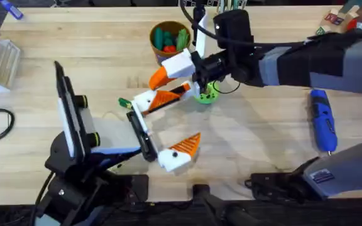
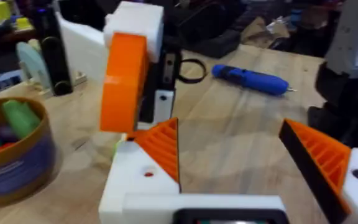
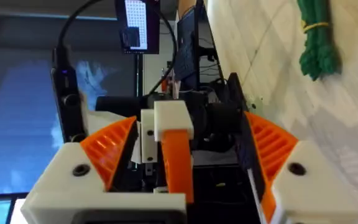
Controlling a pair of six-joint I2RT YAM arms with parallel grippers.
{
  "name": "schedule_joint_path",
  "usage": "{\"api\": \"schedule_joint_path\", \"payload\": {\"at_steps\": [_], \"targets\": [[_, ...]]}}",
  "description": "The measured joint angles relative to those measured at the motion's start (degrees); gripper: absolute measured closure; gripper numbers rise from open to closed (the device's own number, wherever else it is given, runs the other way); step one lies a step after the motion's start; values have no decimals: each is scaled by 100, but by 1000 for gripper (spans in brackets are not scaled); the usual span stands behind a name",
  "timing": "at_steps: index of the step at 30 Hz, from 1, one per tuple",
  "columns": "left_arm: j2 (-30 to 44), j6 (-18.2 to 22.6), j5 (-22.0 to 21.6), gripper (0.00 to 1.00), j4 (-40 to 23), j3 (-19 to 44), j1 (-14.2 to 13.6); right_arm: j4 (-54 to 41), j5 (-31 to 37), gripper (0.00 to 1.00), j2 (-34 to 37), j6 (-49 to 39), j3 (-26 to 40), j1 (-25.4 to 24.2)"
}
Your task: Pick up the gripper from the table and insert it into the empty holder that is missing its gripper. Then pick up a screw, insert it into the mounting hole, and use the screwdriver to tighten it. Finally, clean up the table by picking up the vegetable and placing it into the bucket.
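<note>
Right gripper (image 3: pixel 190 121) is being held open above the wooden surface (image 1: pixel 263 138), its 2 orange ribbed fingers (image 3: pixel 107 149) spread apart. A white 3D-printed plastic holder block (image 3: pixel 173 118) carrying an orange plastic wedge-shaped finger (image 3: pixel 176 168) is being framed between them, untouched; full seating cannot be told. Left gripper (image 1: pixel 168 122) is being kept wide open just beside that block. The blue cylindrical electric screwdriver (image 1: pixel 322 119) is lying well apart. The blue tan-rimmed round bucket (image 1: pixel 168 37) is standing behind the block.
</note>
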Motion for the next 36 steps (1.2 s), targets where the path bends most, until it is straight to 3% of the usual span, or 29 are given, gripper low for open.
{"api": "schedule_joint_path", "payload": {"at_steps": [9,16,18,20,25,31,36], "targets": [[0,2,270,16,-9,0,-54,48,97,9,-2,-48,0,-221],[2,2,297,17,-8,0,-54,10,935,8,-82,-441,0,-766],[2,2,297,17,-10,0,-54,-308,1331,9,-301,-700,1,-819],[2,2,297,17,-9,0,-54,-1195,1830,8,-644,-1090,41,-815],[2,2,299,17,-10,0,-54,-3454,3776,9,-1504,-2113,328,-793],[2,2,299,16,-10,0,-54,-4661,5771,8,-2156,-3078,481,-586],[2,2,301,16,-8,0,-54,-5014,6443,8,-1891,-3379,481,-210]]}}
